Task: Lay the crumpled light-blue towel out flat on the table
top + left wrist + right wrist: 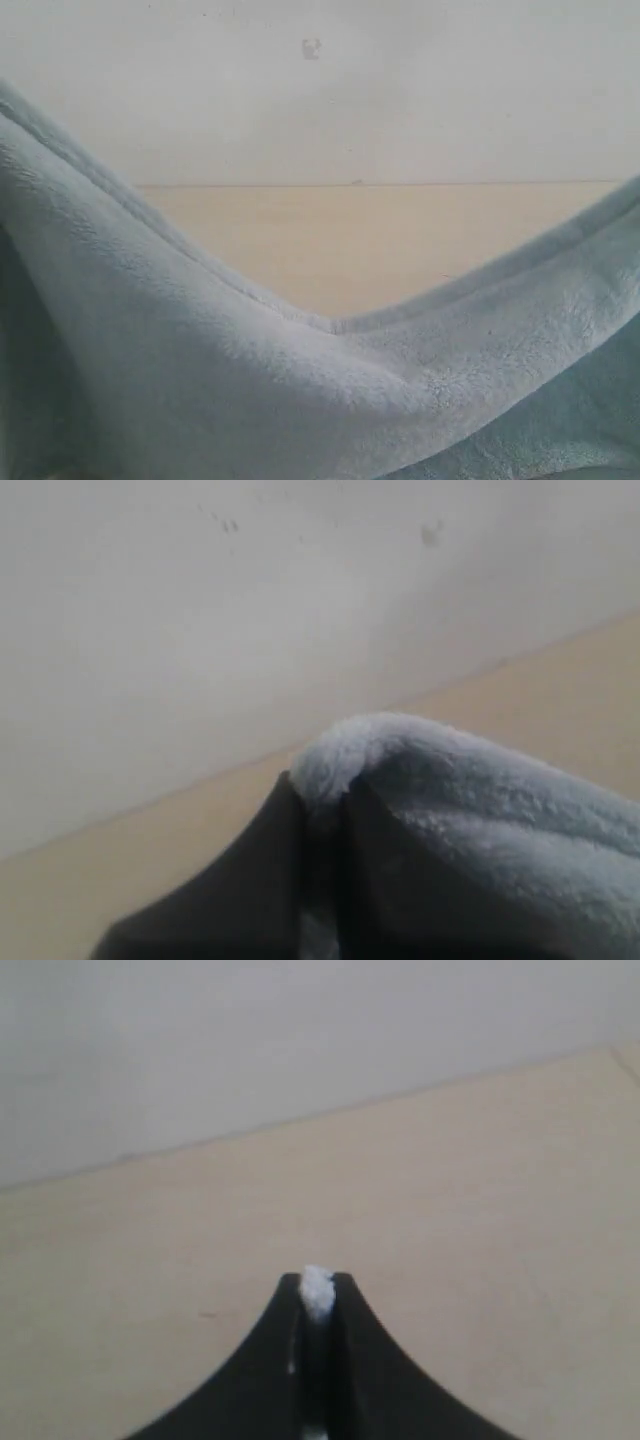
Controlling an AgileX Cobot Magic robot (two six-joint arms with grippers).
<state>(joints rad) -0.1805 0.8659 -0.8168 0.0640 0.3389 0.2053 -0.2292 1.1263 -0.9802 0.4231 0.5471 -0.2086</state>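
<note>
Soft, limp towel (200, 380), pinched by left gripper (320, 785) and right gripper (317, 1286); hemmed corners are judged the best holds.

Towel (200, 380), light blue and fluffy, fills the near foreground. Its hemmed upper edge sags in a V: high at the left side, lowest just right of centre, rising again to the right. Beyond the dip lies the beige worktop (360, 240). Farther back is a pale wall (420, 100) with a small grey mark (311, 48).
</note>
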